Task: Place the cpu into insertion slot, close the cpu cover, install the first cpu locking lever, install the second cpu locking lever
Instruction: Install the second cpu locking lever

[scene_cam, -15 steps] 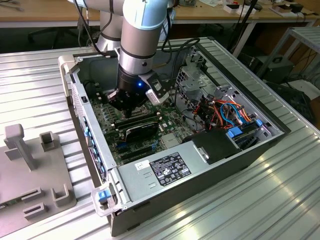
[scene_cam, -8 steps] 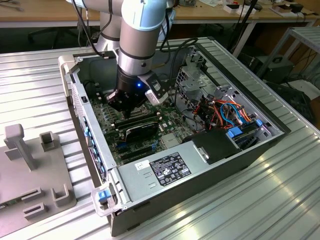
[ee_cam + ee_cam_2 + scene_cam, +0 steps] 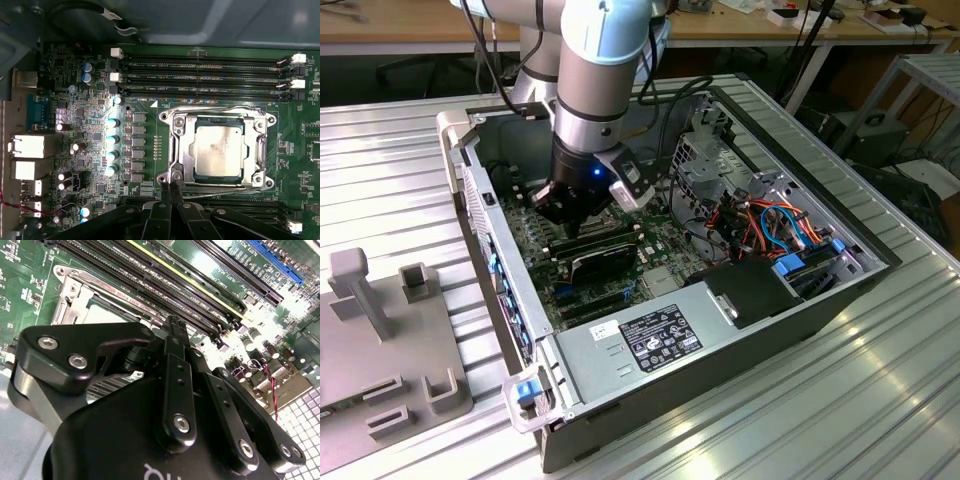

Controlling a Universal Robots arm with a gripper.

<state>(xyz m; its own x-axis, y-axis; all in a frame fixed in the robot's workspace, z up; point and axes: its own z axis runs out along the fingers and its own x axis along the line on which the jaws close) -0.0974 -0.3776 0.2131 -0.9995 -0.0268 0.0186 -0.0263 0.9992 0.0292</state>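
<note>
Now, in the first wrist view, the black two-finger gripper [image 3: 171,184] has its tips pressed together, holding nothing, at the corner of the thin silver metal cpu cover [image 3: 218,145]. The cover lies closed over the dull silver-grey square cpu [image 3: 220,150], seated in the metal-rimmed insertion slot [image 3: 176,150]. Judged step: lever work; it calls for precise tip placement. The arm [image 3: 603,80] points straight down into the open computer case [image 3: 620,355].

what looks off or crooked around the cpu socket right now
Nothing stands out. In the first wrist view the square silver-grey cpu sits flat and square in the socket, the thin silver metal cover frame lies closed around it, and the black claw touches the frame's corner, fingers together.
</note>
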